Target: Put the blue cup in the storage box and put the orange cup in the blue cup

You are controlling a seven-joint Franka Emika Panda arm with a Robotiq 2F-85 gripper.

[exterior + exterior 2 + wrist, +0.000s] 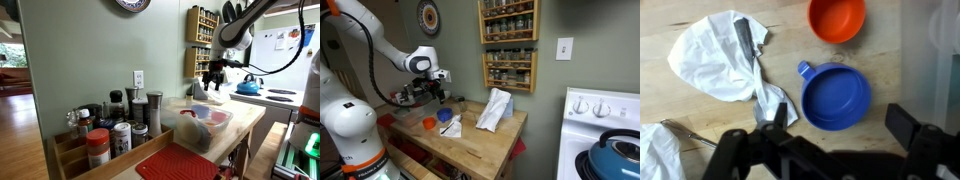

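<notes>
The blue cup (835,97) stands upright and empty on the wooden counter, with its small handle towards the upper left. The orange cup (836,18) stands just beside it, also empty. My gripper (838,120) is open and empty, hovering above the blue cup with a finger on each side of it. In an exterior view the gripper (438,95) hangs over the blue cup (445,115) and the orange cup (429,123). The clear storage box (215,128) sits on the counter; its translucent wall shows at the right edge of the wrist view (945,50).
A crumpled white cloth (720,55) lies left of the cups, also seen flat in an exterior view (495,108). A wooden spice tray (100,140) and a red mat (178,163) sit at the counter's end. A light-blue kettle (248,87) stands on the stove.
</notes>
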